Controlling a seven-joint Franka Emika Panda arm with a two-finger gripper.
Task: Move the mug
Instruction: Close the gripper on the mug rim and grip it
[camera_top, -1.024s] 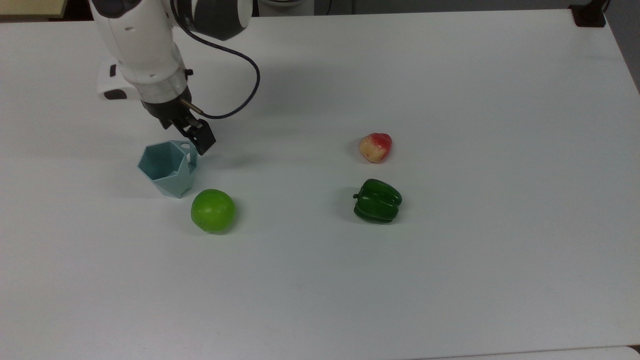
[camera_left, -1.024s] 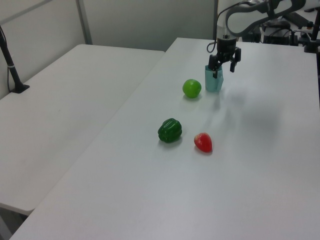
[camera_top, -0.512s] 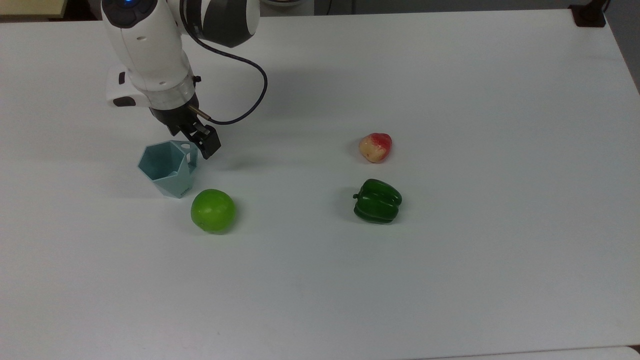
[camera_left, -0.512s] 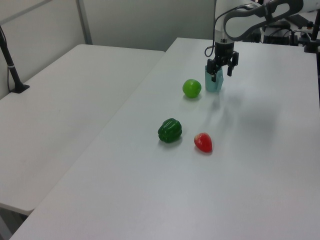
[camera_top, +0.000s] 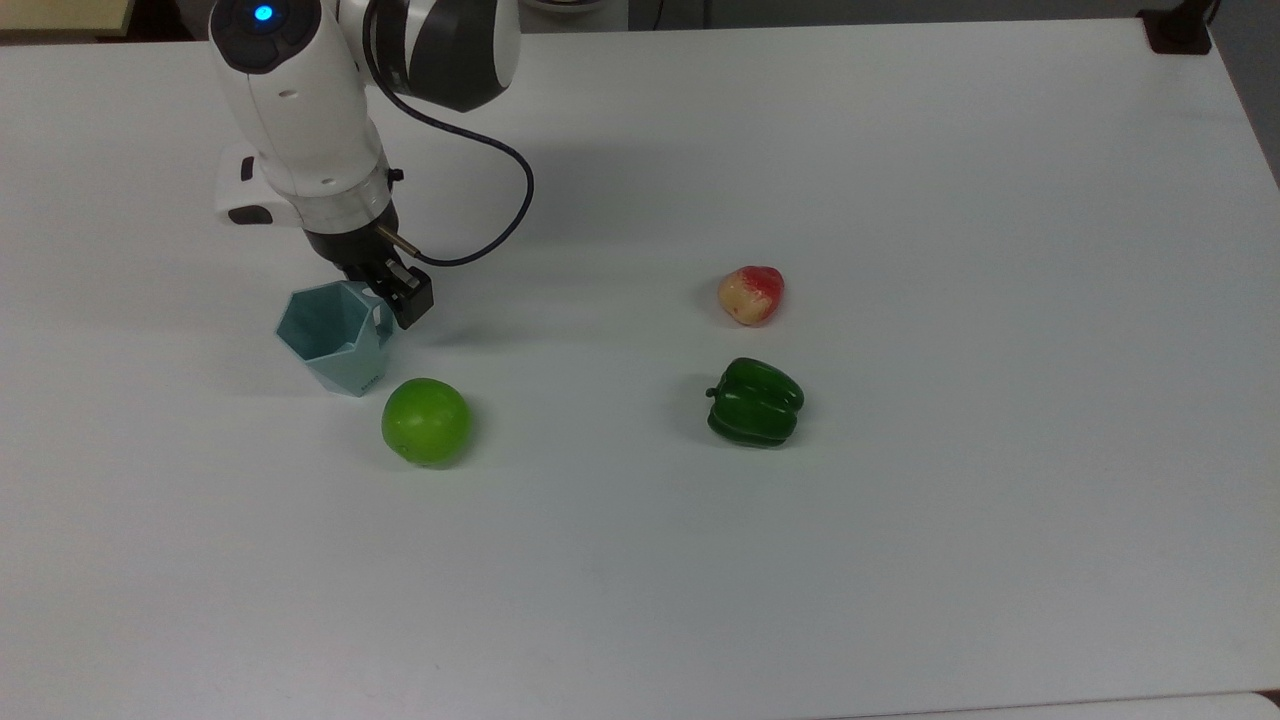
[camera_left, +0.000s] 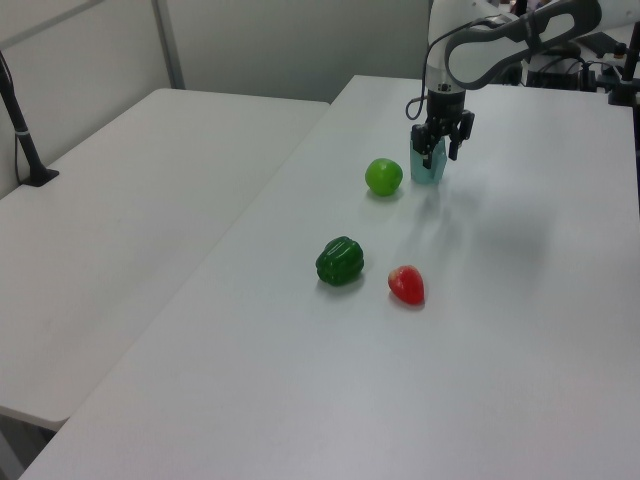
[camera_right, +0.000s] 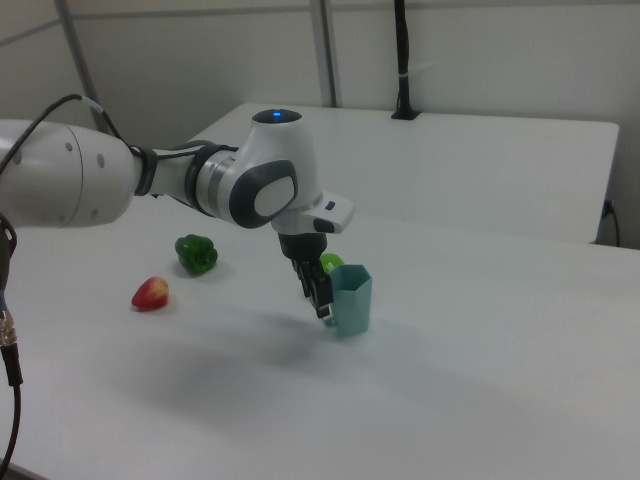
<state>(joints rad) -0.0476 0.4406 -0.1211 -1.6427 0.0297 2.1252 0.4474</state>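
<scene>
Small pale teal faceted plastic mug (camera_top: 335, 338) upright on white table (camera_top: 900, 550), upper left of top view frame. Hand (camera_top: 385, 290) at mug's handle side, fingers apart, straddling handle at rim height; in left view, hand (camera_left: 440, 148) sits over mug (camera_left: 428, 167) near top centre of frame. Round bright green apple-like fruit (camera_top: 426, 421) just beside mug, below and right of it in top view. Dark green bell pepper (camera_top: 755, 402) and red-and-cream strawberry-shaped fruit (camera_top: 751, 294) well apart, centre-right of top view.
</scene>
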